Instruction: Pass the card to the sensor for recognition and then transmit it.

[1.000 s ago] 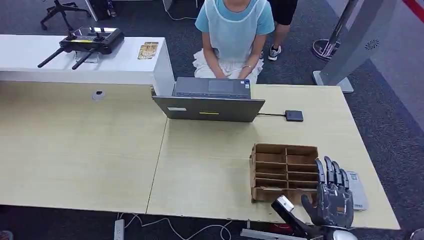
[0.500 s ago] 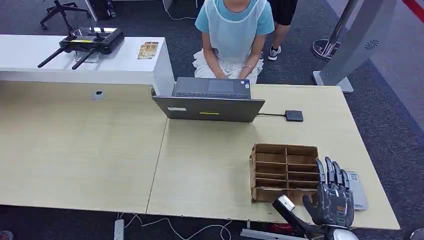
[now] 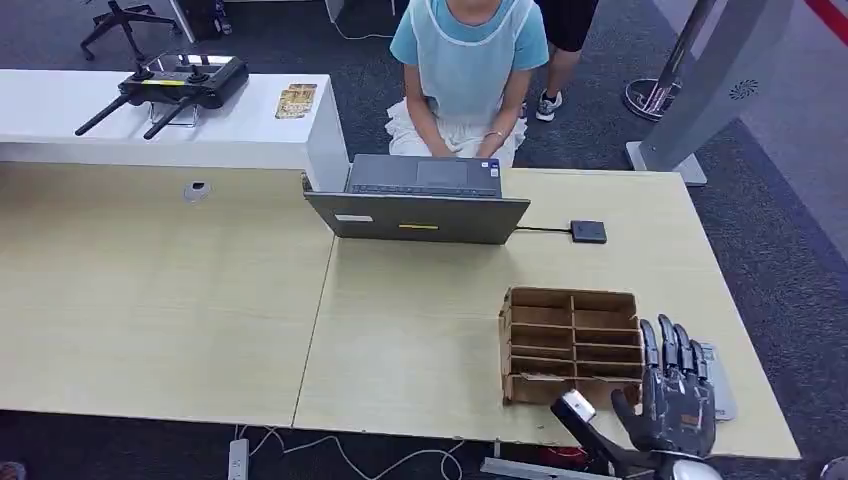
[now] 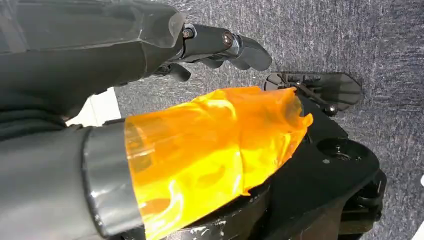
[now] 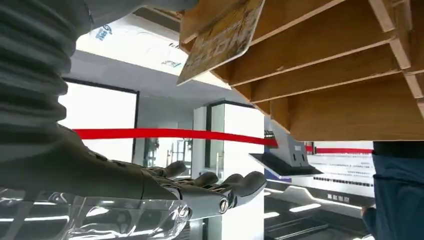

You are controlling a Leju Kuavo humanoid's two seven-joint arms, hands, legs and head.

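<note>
Table (image 3: pixel 200 300): pale wood grain. Compartment box (image 3: pixel 570 345): brown. Laptop (image 3: pixel 420 200): grey. Card sensor (image 3: pixel 588 231): black. Right hand (image 3: pixel 677 405): dark grey. Left wrist wrap (image 4: pixel 210 150): orange, translucent. Carpet (image 3: pixel 780 250): dark grey, speckled.

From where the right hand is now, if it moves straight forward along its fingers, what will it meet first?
Probably nothing on the table. The right hand points away from the robot, between the wooden divider box and a grey flat device. Beyond it lies bare tabletop, though height is unclear.
</note>
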